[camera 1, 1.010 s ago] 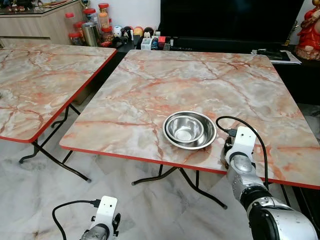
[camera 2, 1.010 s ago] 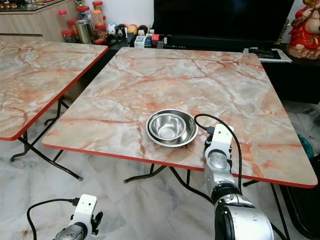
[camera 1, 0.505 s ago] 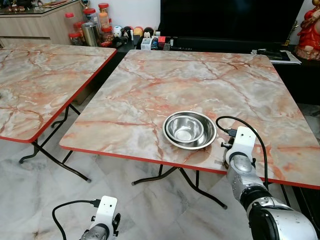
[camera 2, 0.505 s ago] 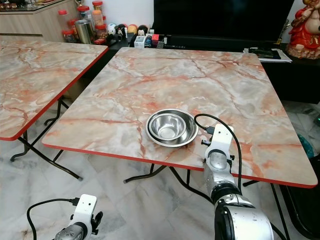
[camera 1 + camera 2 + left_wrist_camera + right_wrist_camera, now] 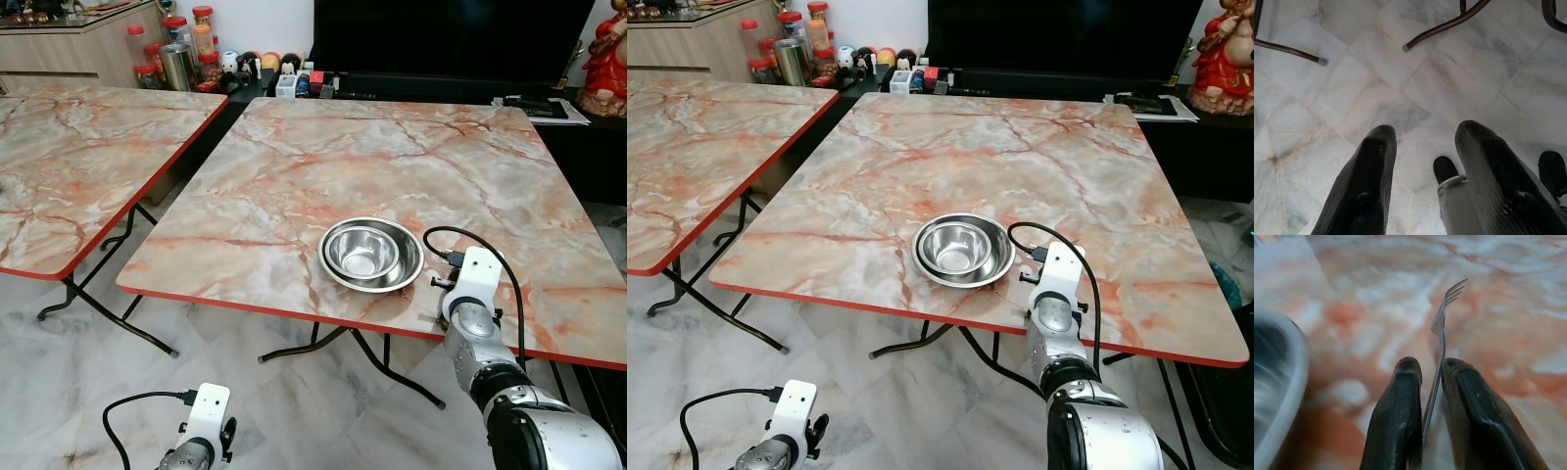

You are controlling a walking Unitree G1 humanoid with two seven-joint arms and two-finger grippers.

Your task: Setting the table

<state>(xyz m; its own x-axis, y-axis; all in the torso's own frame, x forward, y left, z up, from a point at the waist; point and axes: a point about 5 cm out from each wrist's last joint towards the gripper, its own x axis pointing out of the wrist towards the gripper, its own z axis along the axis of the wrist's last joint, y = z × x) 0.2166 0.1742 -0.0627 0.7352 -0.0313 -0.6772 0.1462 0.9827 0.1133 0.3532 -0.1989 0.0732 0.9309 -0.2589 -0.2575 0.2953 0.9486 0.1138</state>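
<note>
Marble-pattern folding table (image 5: 323,166), red-edged, dark metal legs; centre of head views.

Steel bowls (image 5: 371,254), two nested, smaller inside larger; on table near front edge, at about 6 o'clock from table centre. Rim of larger bowl blurred at edge of right wrist view (image 5: 1276,396).

Right gripper (image 5: 1430,377), on silver arm with white wrist camera housing and black cable; at front edge of table, at 3 o'clock from bowls, just beside them, apart from rim. Fingers (image 5: 1400,421) pinched onto fork (image 5: 1442,328); handle clamped between pads, tines pointing away from gripper, over marble surface. Whether fork touches table: cannot tell.

Left gripper (image 5: 1422,147), hanging low at 7 o'clock from table, over pale marble floor tiles (image 5: 1376,98). Fingers spread apart, nothing between them. Table-leg ends (image 5: 1408,47) on floor ahead of it.

Second marble table (image 5: 78,147), same pattern, at 9 o'clock from first, narrow gap between.

Jars and small items (image 5: 196,44) on low cabinet, at 11 o'clock. Dark screen (image 5: 441,39) at 12 o'clock. Red figurine (image 5: 602,54) at 2 o'clock.
</note>
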